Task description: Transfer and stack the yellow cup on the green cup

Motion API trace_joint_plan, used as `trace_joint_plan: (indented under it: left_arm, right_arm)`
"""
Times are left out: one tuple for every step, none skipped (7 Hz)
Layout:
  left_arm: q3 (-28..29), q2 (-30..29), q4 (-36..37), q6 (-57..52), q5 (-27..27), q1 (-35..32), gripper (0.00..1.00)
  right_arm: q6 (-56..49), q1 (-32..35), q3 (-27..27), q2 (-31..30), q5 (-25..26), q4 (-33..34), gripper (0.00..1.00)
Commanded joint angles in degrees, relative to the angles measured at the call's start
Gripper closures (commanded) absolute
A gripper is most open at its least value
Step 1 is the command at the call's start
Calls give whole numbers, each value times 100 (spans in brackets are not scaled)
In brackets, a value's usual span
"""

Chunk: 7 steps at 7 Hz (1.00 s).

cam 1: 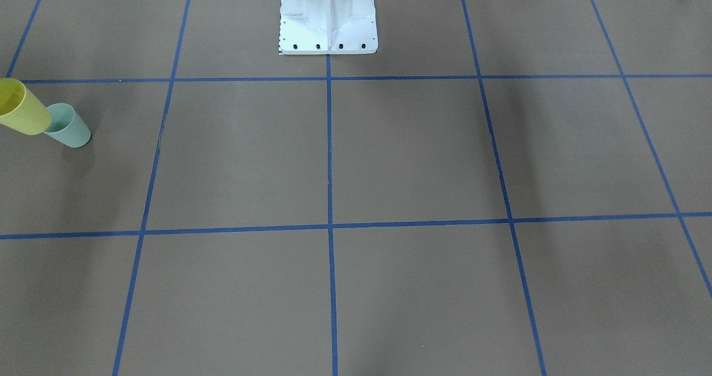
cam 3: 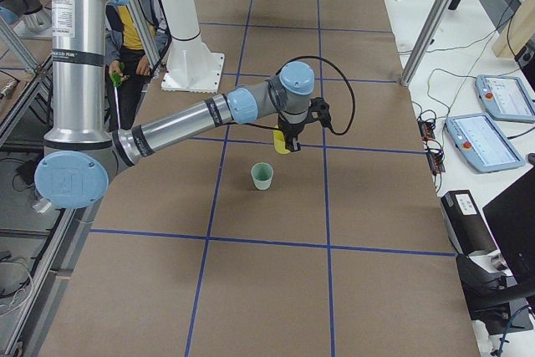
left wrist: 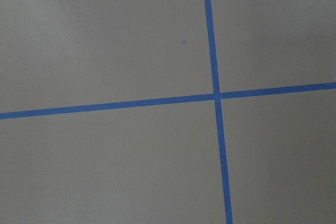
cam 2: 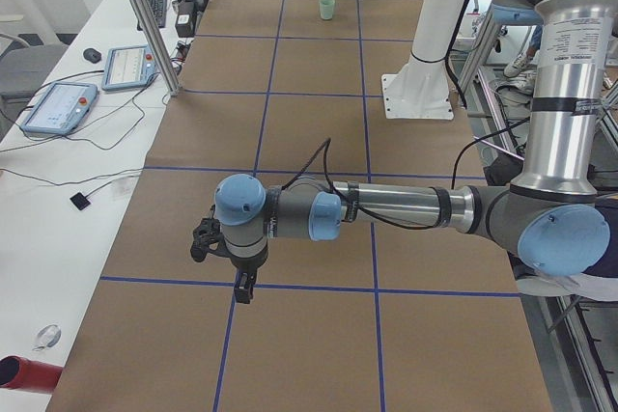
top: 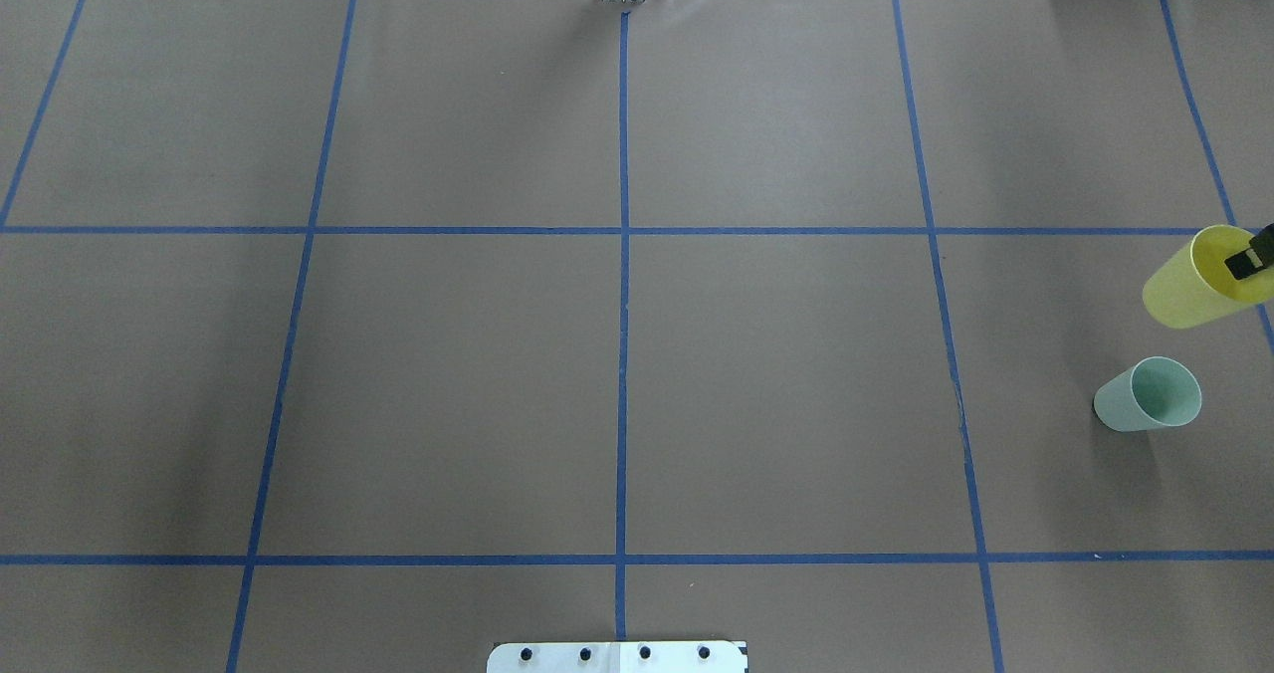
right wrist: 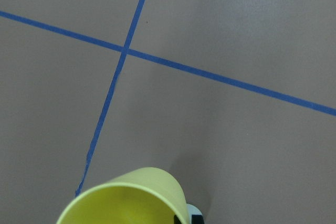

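The yellow cup hangs tilted above the table at its far right edge; it also shows in the front view and the right wrist view. My right gripper is shut on its rim, one black finger inside the cup. The green cup stands upright on the table just nearer the robot, apart from the yellow cup; in the front view it sits beside and partly behind it. My left gripper hovers low over a tape crossing at the table's other end; I cannot tell whether it is open or shut.
The brown table is marked with a blue tape grid. The white robot pedestal stands at the robot's edge of the table. Tablets lie on a side bench beyond the far edge. A person stands behind the robot.
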<state>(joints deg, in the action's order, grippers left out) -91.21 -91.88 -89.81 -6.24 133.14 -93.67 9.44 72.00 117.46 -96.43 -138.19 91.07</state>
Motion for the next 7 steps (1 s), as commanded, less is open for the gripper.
trace_joint_plan:
  left_arm:
    - [-20, -5, -2, -8, 2, 7, 0]
    - [-28, -5, -2, 0, 2, -2, 0]
    - [-37, -5, -10, 0, 2, 7, 0]
    - [-46, -5, -10, 0, 10, 7, 0]
    - [-55, -5, -10, 0, 2, -2, 0]
    - [-55, -5, -10, 0, 2, -2, 0]
    - [-72, -5, -10, 0, 10, 7, 0]
  right_arm:
    - [389, -230, 57, -727, 64, -956, 100]
    - [548, -422, -12, -728, 212, -1063, 100]
    - [637, -459, -100, -728, 257, -1265, 100]
    - [672, -520, -266, -728, 284, -1423, 100]
    - [682, -556, -477, -728, 293, -1668, 100]
    - [795, -573, -531, -728, 284, -1697, 100]
    - [918, -652, -523, -720, 275, -1697, 100]
